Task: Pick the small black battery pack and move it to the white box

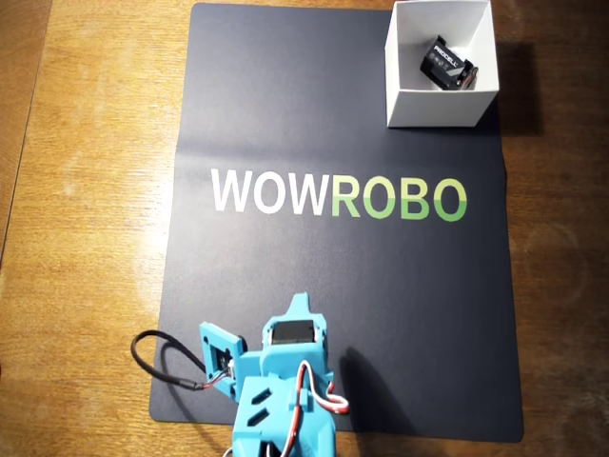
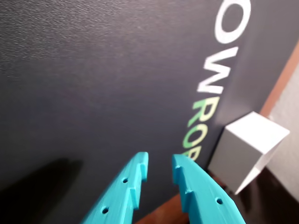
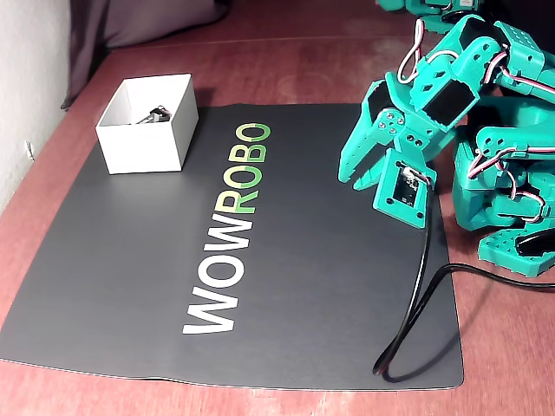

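The battery pack [image 1: 447,63] lies inside the white box [image 1: 433,107], tilted against the box's floor with its "PROCELL" lettering facing up; in the fixed view only a dark sliver of it [image 3: 154,114] shows over the box wall [image 3: 139,147]. The box stands on the far corner of the dark mat [image 1: 285,114], which bears the word "WOWROBO" [image 1: 338,195] and lies on the wooden bench [image 1: 86,190]. The arm [image 3: 434,95] is folded back near the mat's opposite edge, well apart from the box. Its jaws [image 2: 160,169] hang above bare mat, empty, with only a narrow gap between the tips. A black cable [image 3: 416,295] loops from the wrist camera across the mat.
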